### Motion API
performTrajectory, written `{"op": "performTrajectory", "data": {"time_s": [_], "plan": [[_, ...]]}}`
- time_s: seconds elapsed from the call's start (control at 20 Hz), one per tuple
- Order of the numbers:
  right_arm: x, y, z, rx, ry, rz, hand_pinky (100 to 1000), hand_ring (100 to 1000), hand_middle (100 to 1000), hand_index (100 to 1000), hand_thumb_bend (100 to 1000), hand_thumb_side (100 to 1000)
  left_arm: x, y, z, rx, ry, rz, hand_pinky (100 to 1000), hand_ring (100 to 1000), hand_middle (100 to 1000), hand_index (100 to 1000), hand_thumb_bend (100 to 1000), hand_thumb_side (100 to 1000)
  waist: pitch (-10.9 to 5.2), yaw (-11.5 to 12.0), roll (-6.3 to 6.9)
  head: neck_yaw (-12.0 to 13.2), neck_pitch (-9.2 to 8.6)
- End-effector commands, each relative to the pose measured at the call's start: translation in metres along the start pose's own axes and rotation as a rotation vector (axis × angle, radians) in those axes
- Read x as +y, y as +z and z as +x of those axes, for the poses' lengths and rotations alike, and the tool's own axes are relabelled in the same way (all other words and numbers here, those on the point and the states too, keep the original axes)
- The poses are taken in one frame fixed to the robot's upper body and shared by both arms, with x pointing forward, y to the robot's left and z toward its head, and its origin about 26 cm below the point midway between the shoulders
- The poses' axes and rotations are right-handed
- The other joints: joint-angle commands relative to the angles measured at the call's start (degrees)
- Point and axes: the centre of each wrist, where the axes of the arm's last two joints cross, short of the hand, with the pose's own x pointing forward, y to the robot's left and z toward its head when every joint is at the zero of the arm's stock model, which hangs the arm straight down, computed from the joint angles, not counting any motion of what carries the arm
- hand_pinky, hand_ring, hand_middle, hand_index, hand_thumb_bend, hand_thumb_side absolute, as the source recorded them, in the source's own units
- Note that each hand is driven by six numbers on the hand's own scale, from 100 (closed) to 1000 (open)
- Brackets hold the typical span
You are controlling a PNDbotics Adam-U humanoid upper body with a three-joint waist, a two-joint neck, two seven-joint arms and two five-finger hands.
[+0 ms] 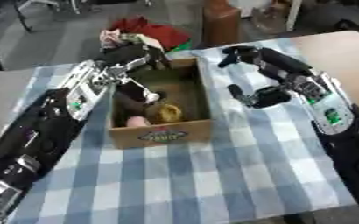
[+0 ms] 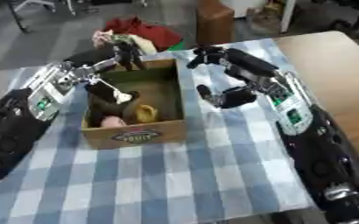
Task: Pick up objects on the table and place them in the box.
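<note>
A cardboard box (image 1: 161, 133) sits on a table (image 1: 213, 183) covered with a blue-and-white checked cloth. The box has a label on its near wall and is open at the top. Inside it, toward the near end, lie a yellow rounded thing (image 1: 166, 113) and a pink thing (image 1: 137, 121), just beside each other; what they are is too blurred to tell.

The left hand (image 1: 133, 57) reaches over the far left corner of the box, with a finger (image 1: 142, 90) hanging down inside it. Whether this hand holds anything cannot be told.

The right hand (image 1: 261, 76) hovers over the cloth just to the right of the box, near its far right corner. Its fingers are relaxed and spread, with the thumb (image 1: 253, 97) apart from them below, and it grasps nothing.

Beyond the table's far edge lies a heap of red and green cloth (image 1: 148, 33).
</note>
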Motion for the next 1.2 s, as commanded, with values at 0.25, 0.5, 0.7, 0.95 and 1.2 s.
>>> {"op": "performTrajectory", "data": {"time_s": [0.25,0.5,0.7,0.95,1.2], "plan": [[-0.013,0.009,-0.003,0.025,0.03,-0.029,808,969,743,850,100,199,0.056,0.048,-0.007,0.077,0.117,0.367,721,560,554,673,100,130,-1.06,2.1,-0.6,-1.3,-0.37],[-0.016,0.015,-0.006,0.046,0.036,-0.04,807,970,742,851,100,199,0.058,0.094,-0.017,0.166,0.221,0.559,733,557,554,669,100,136,-0.63,3.5,-0.7,-1.8,-0.36],[-0.018,0.019,-0.007,0.059,0.038,-0.049,806,970,742,852,100,199,0.034,0.119,-0.023,0.276,0.345,0.637,741,554,551,670,100,147,-0.48,4.6,-0.8,-2.0,-0.27],[-0.017,0.021,-0.007,0.064,0.033,-0.052,805,971,742,854,100,199,-0.009,0.145,-0.023,0.395,0.535,0.772,748,555,552,672,100,156,-0.53,4.9,-0.94,-1.3,0.19],[-0.016,0.021,-0.007,0.066,0.03,-0.054,805,971,741,854,100,199,-0.026,0.149,-0.023,0.426,0.599,0.829,749,554,551,672,100,157,-0.54,4.8,-1.04,-1.2,0.36]]}}
